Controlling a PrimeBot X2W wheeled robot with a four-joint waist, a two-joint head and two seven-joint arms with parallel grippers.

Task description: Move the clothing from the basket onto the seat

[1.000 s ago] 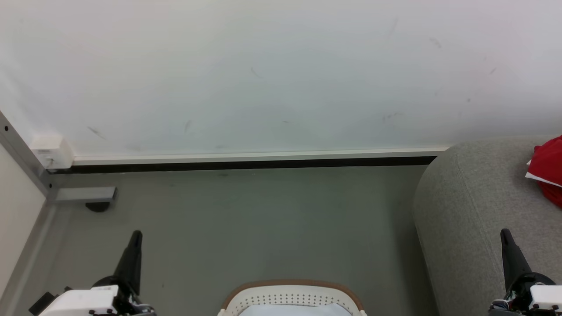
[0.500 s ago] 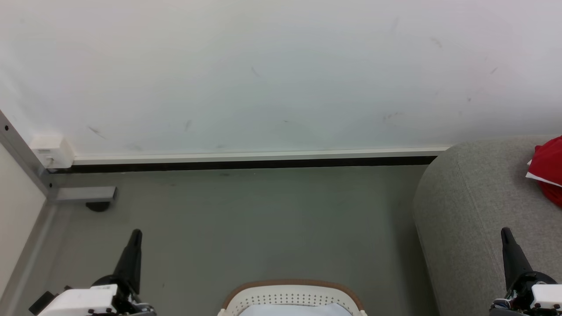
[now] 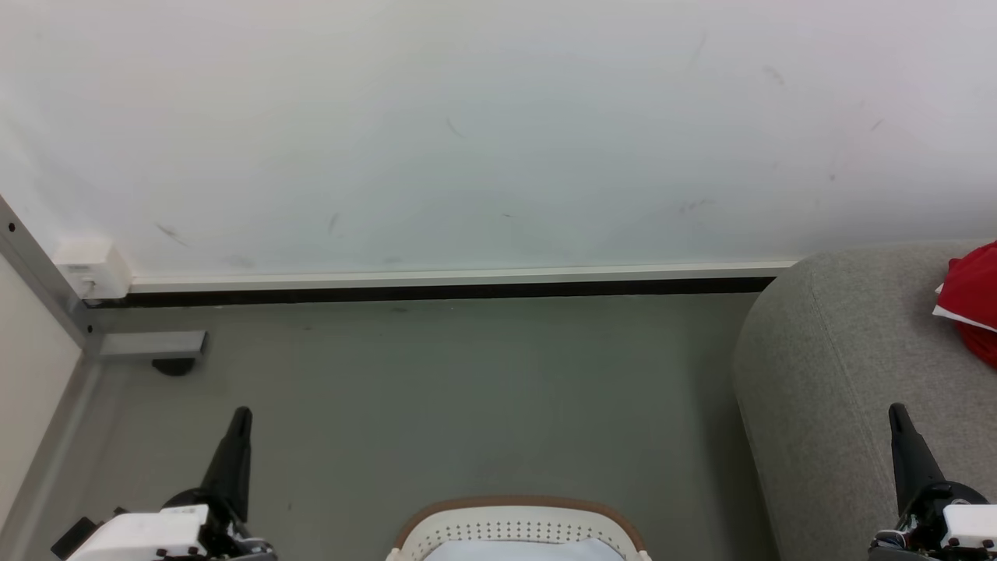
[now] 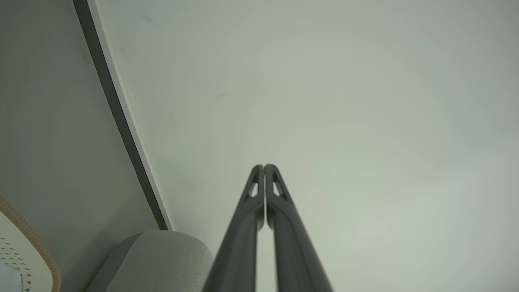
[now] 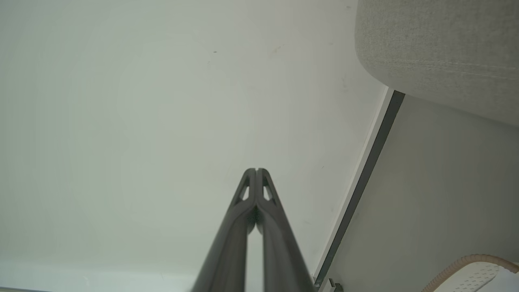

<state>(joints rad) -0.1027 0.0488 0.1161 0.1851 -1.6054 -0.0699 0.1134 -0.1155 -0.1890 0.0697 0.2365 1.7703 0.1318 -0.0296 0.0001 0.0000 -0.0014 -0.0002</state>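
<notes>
Left fingers (image 4: 245,231) and right fingers (image 5: 235,235) both closed and empty, flanking basket (image 3: 518,502); seat (image 3: 826,358) with clothing (image 3: 974,288) at right.

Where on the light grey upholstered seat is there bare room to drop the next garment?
The light grey woven seat is bare from its rounded left corner across to the bright red fabric clothing at the view's right edge; near that pile it is crowded. The grey floor between the skirting, the seat and the cream-white perforated basket leaves passing room.
</notes>
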